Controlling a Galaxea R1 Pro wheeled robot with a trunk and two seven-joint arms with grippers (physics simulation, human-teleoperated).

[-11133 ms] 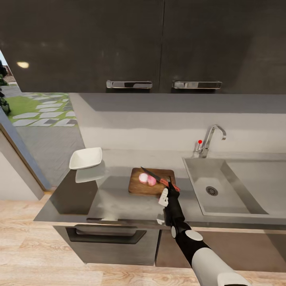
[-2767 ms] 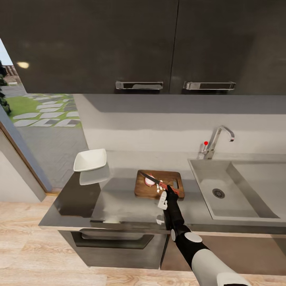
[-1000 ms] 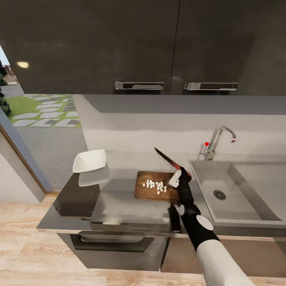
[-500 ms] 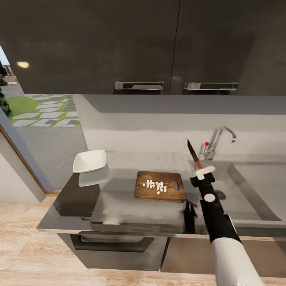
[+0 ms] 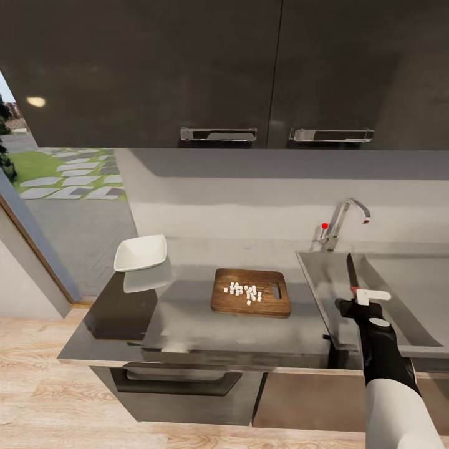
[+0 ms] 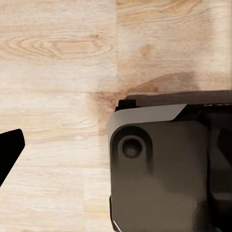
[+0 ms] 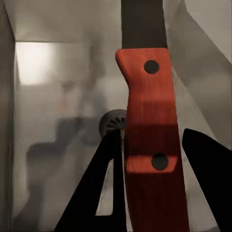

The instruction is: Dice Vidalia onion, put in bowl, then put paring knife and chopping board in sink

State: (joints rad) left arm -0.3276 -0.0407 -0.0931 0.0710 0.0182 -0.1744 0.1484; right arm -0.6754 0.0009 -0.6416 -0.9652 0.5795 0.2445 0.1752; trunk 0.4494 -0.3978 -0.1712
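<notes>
My right gripper [image 5: 364, 297] is shut on the paring knife's red handle [image 7: 147, 135] and holds it over the sink basin [image 5: 399, 312], with the dark blade [image 5: 351, 270] pointing up and away. The round drain [image 7: 111, 123] lies just beyond the handle in the right wrist view. The dark wooden chopping board [image 5: 268, 305] lies on the grey countertop [image 5: 187, 318] left of the sink, with small white onion dice [image 5: 243, 291] on it. The white bowl [image 5: 141, 252] sits empty at the counter's far left. My left gripper [image 6: 118, 154] hangs open above the floor, one black fingertip [image 6: 9, 150] showing.
The chrome faucet [image 5: 341, 222] with a red dot stands behind the basin's left corner. Dark wall cabinets [image 5: 218, 68] hang above. A flat drainboard [image 5: 418, 274] runs right of the basin. A doorway to a garden [image 5: 56, 174] opens at the left. Light wooden floor [image 6: 58, 58] below.
The right arm has swung right and lower, carrying the knife from beside the board to over the sink basin. Earlier, the onion halves on the board became dice.
</notes>
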